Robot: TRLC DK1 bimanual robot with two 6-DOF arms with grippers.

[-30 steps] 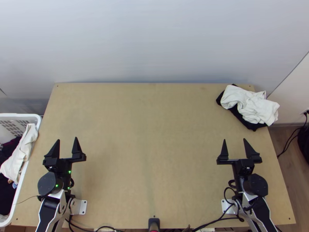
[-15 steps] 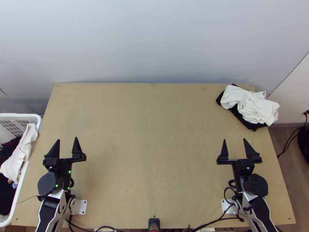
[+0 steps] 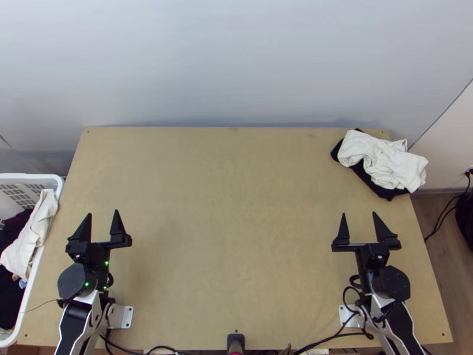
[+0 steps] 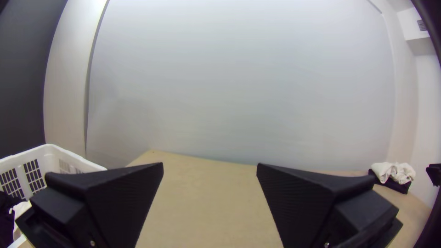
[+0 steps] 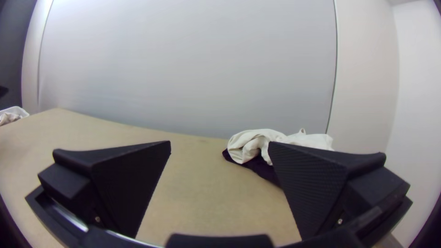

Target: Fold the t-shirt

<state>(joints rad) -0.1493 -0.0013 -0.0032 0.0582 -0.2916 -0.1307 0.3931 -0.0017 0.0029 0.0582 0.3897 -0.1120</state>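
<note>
Both my jaws gape wide and empty — bunched white cloth [image 3: 384, 160] lies ahead of my right, basket cloth [image 3: 31, 234] outside my left, either possibly the t-shirt.

Nothing has visibly changed since before.

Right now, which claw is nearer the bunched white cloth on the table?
The right claw: it's on the same side as the white cloth, which lies on black fabric. The left claw is by the basket.
</note>
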